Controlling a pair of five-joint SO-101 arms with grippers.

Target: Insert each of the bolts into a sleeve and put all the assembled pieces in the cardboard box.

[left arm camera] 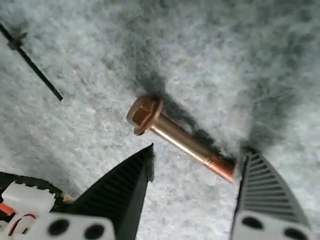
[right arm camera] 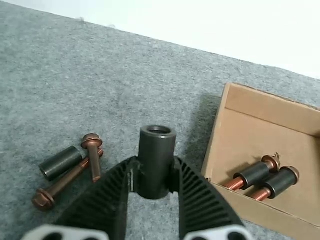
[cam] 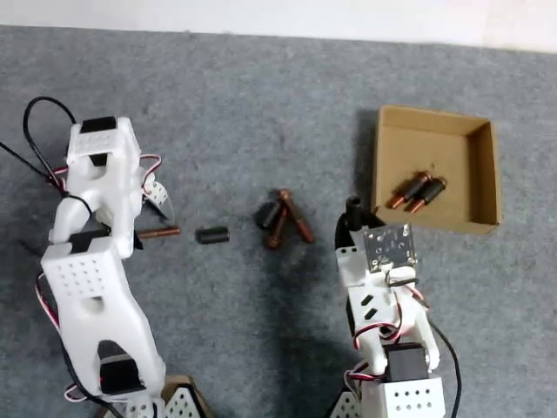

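The right gripper is closed on a black sleeve, which stands upright between the fingers; its lower end shows between them. The left gripper is spread wide, and a copper bolt lies on the table between its two fingers. The threaded end is just beside one finger, but we cannot tell if it touches. From above, this gripper is mostly covered by its own arm, and the head end of the bolt goes under it.

We count three loose bolts: the one at the left gripper and two more bolts in the middle of the table, close together and seemingly touching. We count three bare sleeves: the held one, a lying sleeve between the left gripper's bolt and the middle group, and another sleeve just beside the two bolts. The cardboard box sits toward the far right corner and holds two assembled pieces side by side; in the right wrist view its right side is cut off.

The left arm rises from the near left corner and bends down over its bolt. The right arm comes from the near edge, and its gripper points toward the far edge, near the box's near left corner.
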